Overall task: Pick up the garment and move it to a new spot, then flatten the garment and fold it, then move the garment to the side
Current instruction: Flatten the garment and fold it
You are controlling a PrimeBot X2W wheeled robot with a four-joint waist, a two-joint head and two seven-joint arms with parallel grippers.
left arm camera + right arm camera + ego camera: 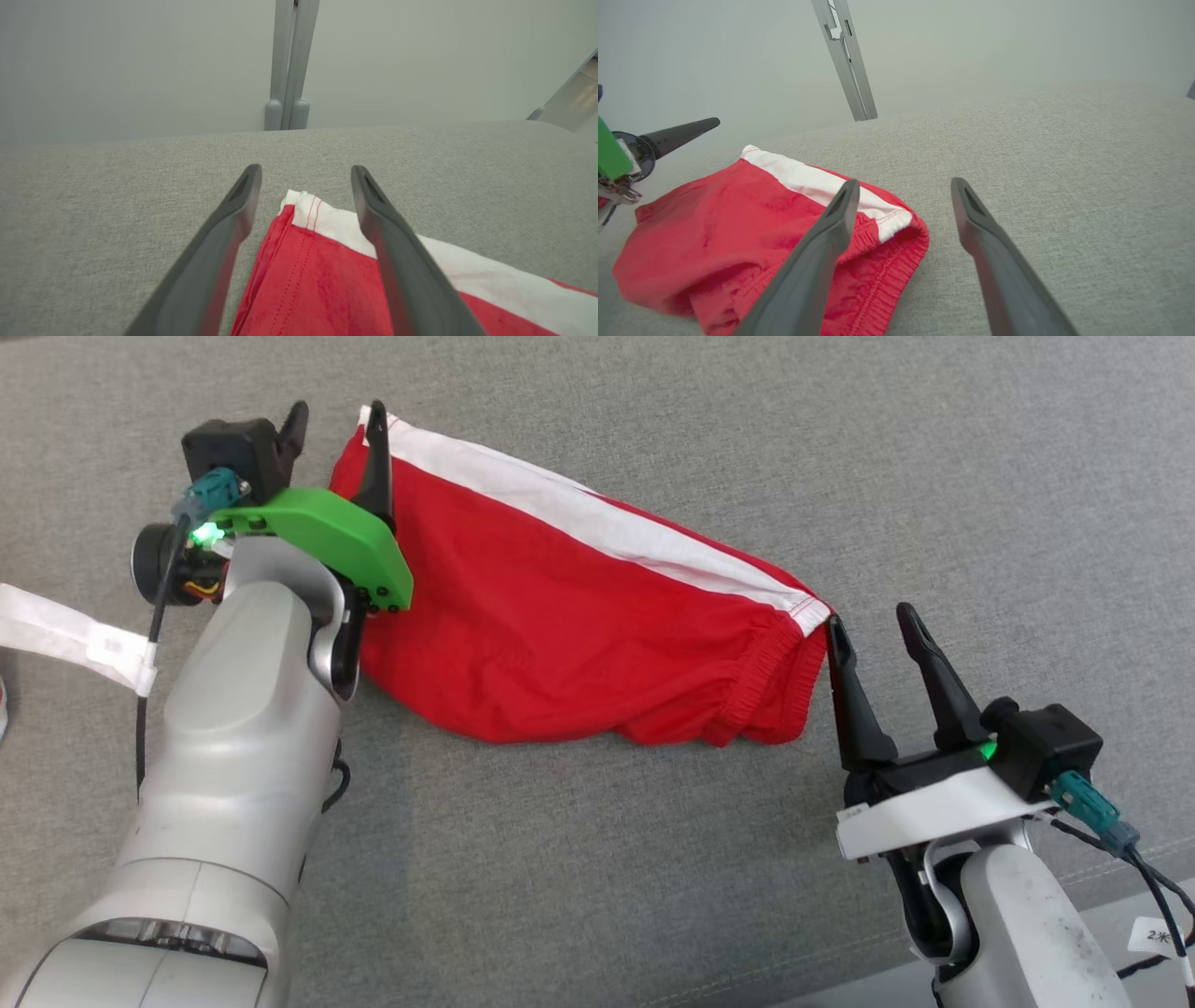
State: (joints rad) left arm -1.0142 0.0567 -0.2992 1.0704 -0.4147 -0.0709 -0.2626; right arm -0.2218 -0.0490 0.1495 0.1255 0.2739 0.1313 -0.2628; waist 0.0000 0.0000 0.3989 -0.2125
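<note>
Both jaws released at opposite ends of the red garment (560,616).
The left jaws straddle its striped corner and the right jaws sit at the waistband end. It lies folded in half and mostly flat on the grey fabric surface (597,859).

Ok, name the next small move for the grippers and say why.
Probably lower the left gripper and shut it on the garment: its open jaws straddle the white-striped corner, as the left wrist view shows. The right gripper, also open, sits just off the garment's other end, so it can follow.
</note>
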